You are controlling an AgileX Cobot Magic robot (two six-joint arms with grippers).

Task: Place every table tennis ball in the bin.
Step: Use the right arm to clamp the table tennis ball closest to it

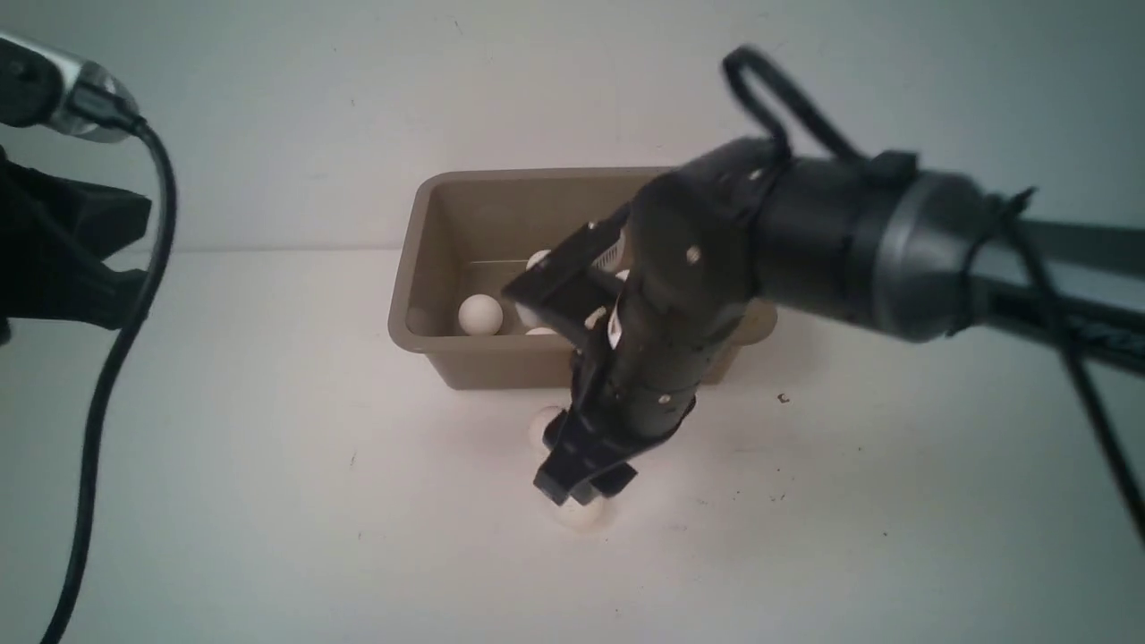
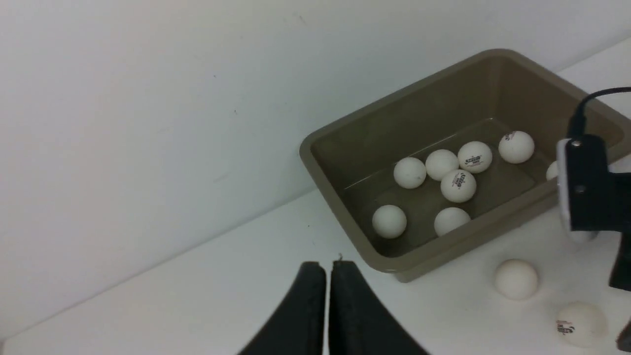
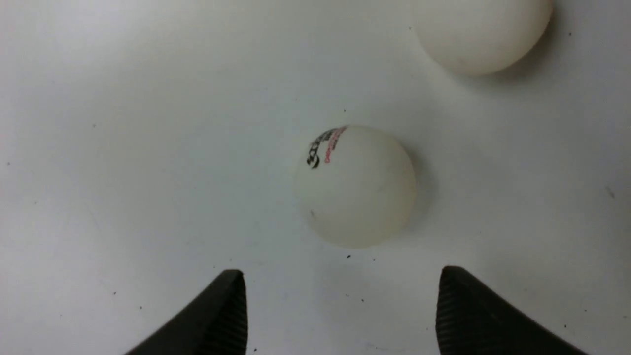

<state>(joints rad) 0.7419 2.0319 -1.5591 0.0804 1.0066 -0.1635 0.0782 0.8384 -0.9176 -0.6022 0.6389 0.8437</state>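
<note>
Neighbour ball (image 3: 480, 34) near logo ball (image 3: 355, 187)

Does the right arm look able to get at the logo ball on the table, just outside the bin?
Likely yes. The right tool is open and poised over the logo ball, with nothing between them. The plain ball lies apart, toward the bin, outside the tool's span.

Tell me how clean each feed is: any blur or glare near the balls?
Front view: cable loop on the right arm motion-smeared; table glare nearly swallows the ball under the right gripper. Left wrist view: crisp, prints on balls in the bin visible. Right wrist view: that ball sharp, soft shadow.
</note>
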